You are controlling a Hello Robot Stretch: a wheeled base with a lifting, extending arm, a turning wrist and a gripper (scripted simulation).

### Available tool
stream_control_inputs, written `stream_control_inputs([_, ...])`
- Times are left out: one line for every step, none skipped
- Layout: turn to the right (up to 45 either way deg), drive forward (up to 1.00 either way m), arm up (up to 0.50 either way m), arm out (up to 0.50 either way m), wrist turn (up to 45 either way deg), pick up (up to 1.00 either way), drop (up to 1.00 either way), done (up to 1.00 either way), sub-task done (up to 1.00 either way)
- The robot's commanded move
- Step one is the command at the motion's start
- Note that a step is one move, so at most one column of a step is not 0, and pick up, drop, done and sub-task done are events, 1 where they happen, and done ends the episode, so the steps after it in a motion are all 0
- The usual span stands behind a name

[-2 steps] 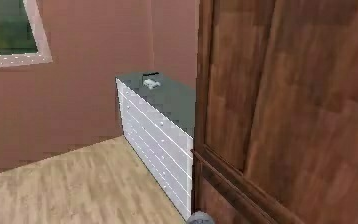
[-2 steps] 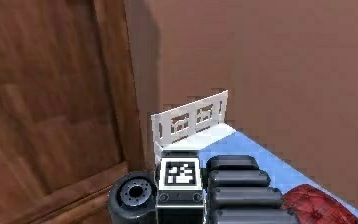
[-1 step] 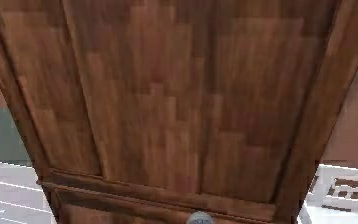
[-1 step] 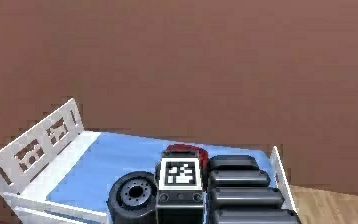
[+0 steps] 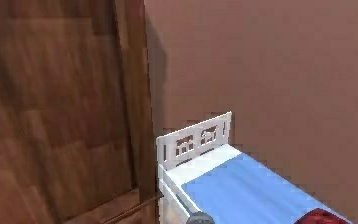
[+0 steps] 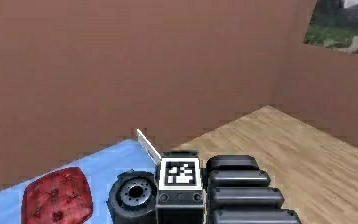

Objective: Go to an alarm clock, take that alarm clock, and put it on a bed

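Dark end effector (image 6: 133, 198), blue-sheeted bed (image 6: 99, 166) behind it, load impossible to tell; quilted red cushion (image 6: 57, 196) at its nine o'clock.

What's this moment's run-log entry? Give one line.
stage: at bed | gripper: seen against bed, near red cushion | held: cannot tell | ahead: wooden door

Bedroom in a home: a white-framed bed (image 5: 232, 185) with blue cover stands beside a wooden door (image 5: 57, 110); plank floor (image 6: 277, 140).

A wooden door (image 5: 57, 110) stands at left — beside it, a white-framed bed (image 5: 197, 140) with blue cover.
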Motion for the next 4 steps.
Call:
stream_control_inputs([33.0,0.0,0.0,0.0,0.0,0.0,0.0,0.0,0.0])
stream_control_inputs([-45.0,0.0,0.0,0.0,0.0,0.0,0.0,0.0,0.0])
stream_control_inputs([-45.0,0.0,0.0,0.0,0.0,0.0,0.0,0.0,0.0])
stream_control_inputs([-45.0,0.0,0.0,0.0,0.0,0.0,0.0,0.0,0.0])
